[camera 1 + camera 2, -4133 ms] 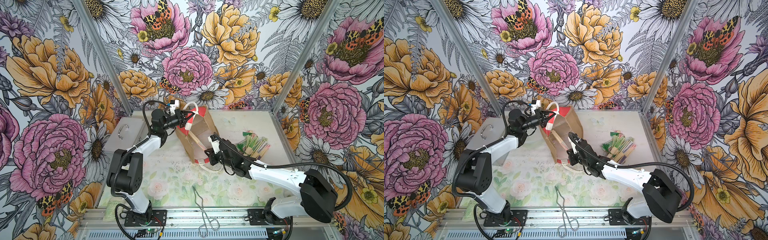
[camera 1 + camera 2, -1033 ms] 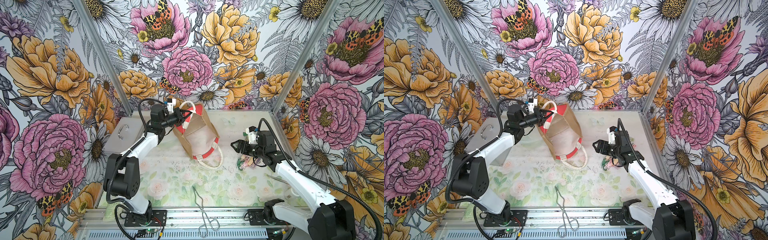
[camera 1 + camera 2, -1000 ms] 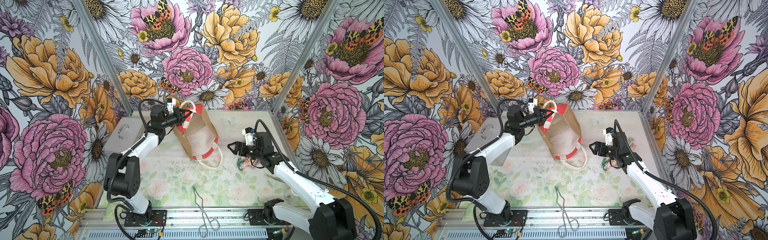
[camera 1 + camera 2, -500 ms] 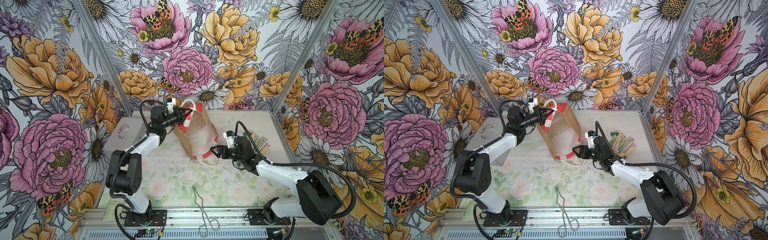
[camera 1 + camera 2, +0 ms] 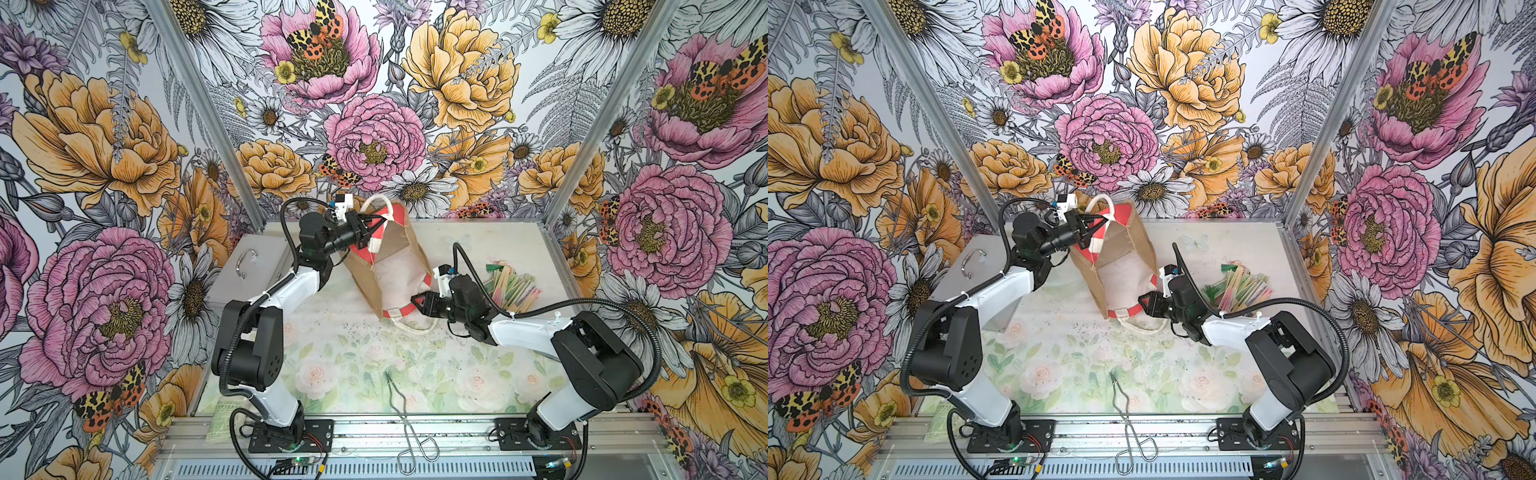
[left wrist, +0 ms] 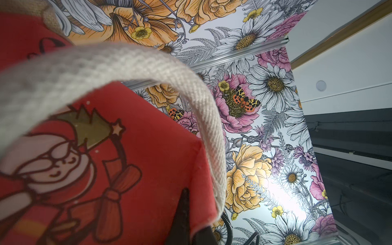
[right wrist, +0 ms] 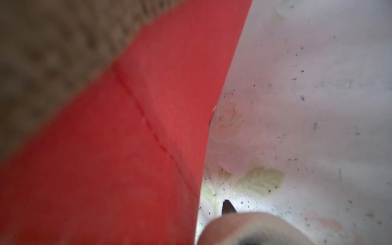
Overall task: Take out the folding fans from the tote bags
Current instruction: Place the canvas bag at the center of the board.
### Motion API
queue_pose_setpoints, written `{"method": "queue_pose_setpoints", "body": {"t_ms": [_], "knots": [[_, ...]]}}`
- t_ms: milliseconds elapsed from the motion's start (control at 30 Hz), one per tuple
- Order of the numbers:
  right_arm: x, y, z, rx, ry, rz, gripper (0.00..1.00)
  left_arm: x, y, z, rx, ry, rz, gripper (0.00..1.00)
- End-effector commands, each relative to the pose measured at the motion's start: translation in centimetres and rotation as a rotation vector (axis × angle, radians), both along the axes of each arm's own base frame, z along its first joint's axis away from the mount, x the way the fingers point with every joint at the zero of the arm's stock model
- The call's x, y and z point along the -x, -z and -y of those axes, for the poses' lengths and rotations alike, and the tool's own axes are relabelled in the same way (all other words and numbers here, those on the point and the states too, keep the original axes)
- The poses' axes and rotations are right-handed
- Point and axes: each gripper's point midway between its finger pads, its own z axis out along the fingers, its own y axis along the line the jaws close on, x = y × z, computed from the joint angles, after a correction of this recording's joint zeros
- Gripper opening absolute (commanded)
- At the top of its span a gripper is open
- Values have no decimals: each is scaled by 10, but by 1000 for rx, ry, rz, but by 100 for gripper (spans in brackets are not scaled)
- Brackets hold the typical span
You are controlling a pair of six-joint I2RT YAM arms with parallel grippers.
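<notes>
A: Done?
B: Nearly, I judge: slim wooden folding fans (image 5: pixel 513 286) lie piled centre-right, outside the tan jute tote bag (image 5: pixel 395 249).
A: Jaws?
B: The left gripper (image 5: pixel 372 224) pinches its upper rim; the right gripper (image 5: pixel 417 306), at the lower rim: can't tell.

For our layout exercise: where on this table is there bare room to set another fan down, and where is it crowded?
Bare: the mat between the left arm, the tote bag and the tongs; also between tongs and right arm; and the back strip behind the fans. Crowded: from the bag's mouth to the fans, where the right pincer sits.
</notes>
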Motion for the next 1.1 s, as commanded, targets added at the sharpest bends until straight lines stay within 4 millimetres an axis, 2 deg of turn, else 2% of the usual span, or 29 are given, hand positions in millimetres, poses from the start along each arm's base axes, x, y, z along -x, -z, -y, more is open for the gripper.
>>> {"method": "queue_pose_setpoints", "body": {"t_ms": [0,133,200,333,500,567,633,800,867,967,1067], "knots": [[-16,-20,-3,-18,32,108,46,23,-29,3,36,55,93,0],[-20,-28,-4,-85,77,177,46,27,-32,4,39,59,97,0],[-22,-28,-4,-100,99,194,42,29,-35,5,43,67,105,0],[-21,-35,-6,-119,99,245,25,33,-41,4,57,80,120,0],[-8,-62,-6,-58,1,294,1,27,-34,-11,47,51,108,0],[0,-75,-5,-31,-73,260,0,21,-28,-22,31,25,100,0],[11,-98,-5,-58,-167,224,0,12,-16,-32,5,-3,79,0],[24,-152,5,-184,-314,60,0,-7,7,-44,-26,-29,42,0],[25,-169,5,-304,-378,-52,0,-12,17,-44,-32,-25,25,0],[17,-185,2,-370,-416,-108,0,-21,36,-42,-46,-13,-3,1],[9,-190,-2,-414,-460,-165,0,-29,59,-41,-76,-12,-33,3]]}}
